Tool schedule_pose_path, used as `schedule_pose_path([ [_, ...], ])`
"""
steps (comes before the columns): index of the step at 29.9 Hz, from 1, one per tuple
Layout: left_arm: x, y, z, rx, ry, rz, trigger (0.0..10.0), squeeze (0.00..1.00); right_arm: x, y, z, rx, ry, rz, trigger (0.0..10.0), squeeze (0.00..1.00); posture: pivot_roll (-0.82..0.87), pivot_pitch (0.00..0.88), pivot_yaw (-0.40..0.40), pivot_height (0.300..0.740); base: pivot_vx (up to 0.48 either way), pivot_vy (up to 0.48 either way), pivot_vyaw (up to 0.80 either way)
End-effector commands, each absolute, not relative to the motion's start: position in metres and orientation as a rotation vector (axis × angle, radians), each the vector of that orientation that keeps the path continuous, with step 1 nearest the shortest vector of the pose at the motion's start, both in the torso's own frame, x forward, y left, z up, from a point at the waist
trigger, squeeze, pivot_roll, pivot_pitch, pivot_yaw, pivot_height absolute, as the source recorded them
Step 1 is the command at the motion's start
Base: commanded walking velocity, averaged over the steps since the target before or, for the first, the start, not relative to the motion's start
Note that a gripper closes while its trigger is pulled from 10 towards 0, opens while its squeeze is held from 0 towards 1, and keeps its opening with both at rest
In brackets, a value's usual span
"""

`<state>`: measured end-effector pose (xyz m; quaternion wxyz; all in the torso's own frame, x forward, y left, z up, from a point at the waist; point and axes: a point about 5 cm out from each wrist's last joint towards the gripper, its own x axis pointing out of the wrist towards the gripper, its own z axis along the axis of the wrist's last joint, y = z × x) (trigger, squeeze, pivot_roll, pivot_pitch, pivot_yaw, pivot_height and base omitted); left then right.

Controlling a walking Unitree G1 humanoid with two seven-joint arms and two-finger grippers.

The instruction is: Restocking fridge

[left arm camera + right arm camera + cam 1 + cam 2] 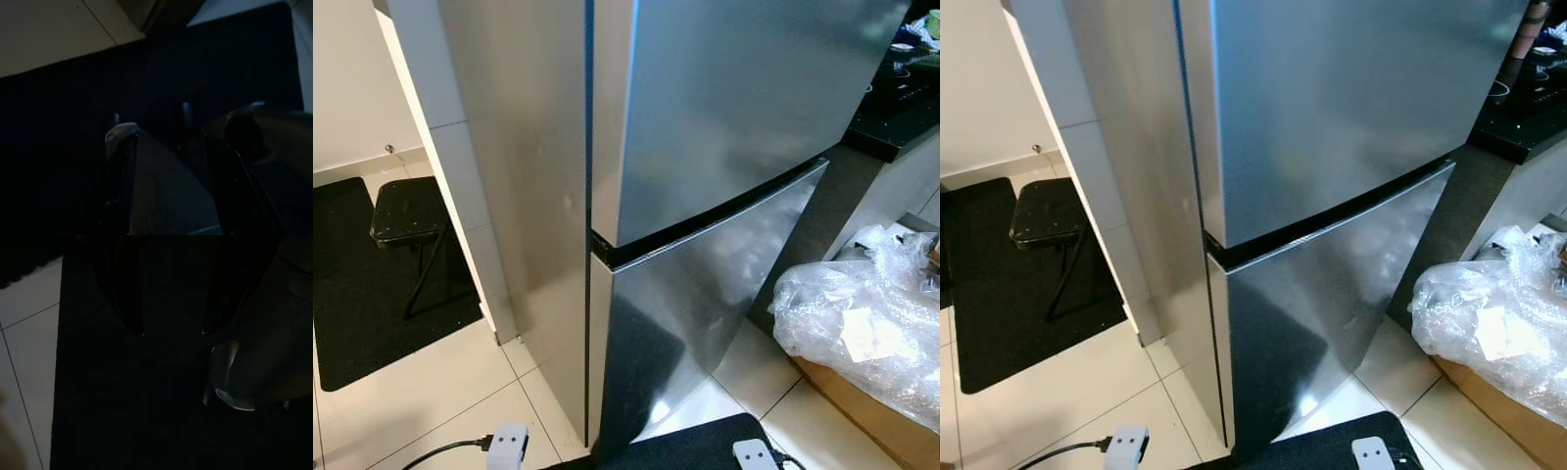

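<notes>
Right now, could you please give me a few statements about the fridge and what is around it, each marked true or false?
1. Both doors of the fridge are closed. True.
2. A black stool stands on a dark mat to the fridge's left. True.
3. A red bucket stands on the floor to the fridge's right. False: a crumpled clear plastic wrap lies there, on a cardboard box.
4. The floor is wooden boards. False: it is pale tiles.
5. A black countertop shows at the upper right. True.
</notes>
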<state>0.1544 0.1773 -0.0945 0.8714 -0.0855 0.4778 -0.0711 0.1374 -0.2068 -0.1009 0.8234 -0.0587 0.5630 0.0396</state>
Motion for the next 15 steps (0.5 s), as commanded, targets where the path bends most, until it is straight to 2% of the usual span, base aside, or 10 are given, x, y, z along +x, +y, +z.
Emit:
schedule_pose_path([
  [1,0.157,0.183,-0.093,-0.185,0.98,-0.136,10.0,0.0,0.135,-0.208,-0.102,-0.118,1.208,0.077,10.0,0.0,0.08,0.0,-0.04,0.74,0.0,0.0,0.0],
  [3,0.163,0.187,-0.088,-0.237,0.936,-0.134,10.0,0.0,0.135,-0.208,-0.101,-0.116,1.208,0.076,10.0,0.0,0.08,0.0,-0.039,0.74,0.0,0.0,0.0],
  [4,0.169,0.188,-0.085,-0.273,0.897,-0.154,10.0,0.68,0.135,-0.208,-0.102,-0.116,1.208,0.075,10.0,0.0,0.08,0.0,-0.039,0.74,0.0,0.0,0.0],
  [5,0.172,0.189,-0.082,-0.297,0.871,-0.17,10.0,1.0,0.135,-0.208,-0.102,-0.116,1.209,0.075,10.0,0.0,0.08,0.0,-0.039,0.74,0.0,0.0,0.0],
  [9,0.194,0.189,-0.066,-0.382,0.751,-0.287,10.0,1.0,0.134,-0.208,-0.102,-0.117,1.211,0.076,10.0,0.0,0.08,0.0,-0.041,0.74,0.0,0.0,0.0],
  [15,0.219,0.193,-0.045,-0.361,0.637,-0.436,10.0,1.0,0.133,-0.209,-0.102,-0.12,1.213,0.076,10.0,0.0,0.08,0.0,-0.041,0.74,0.0,0.0,0.0],
])
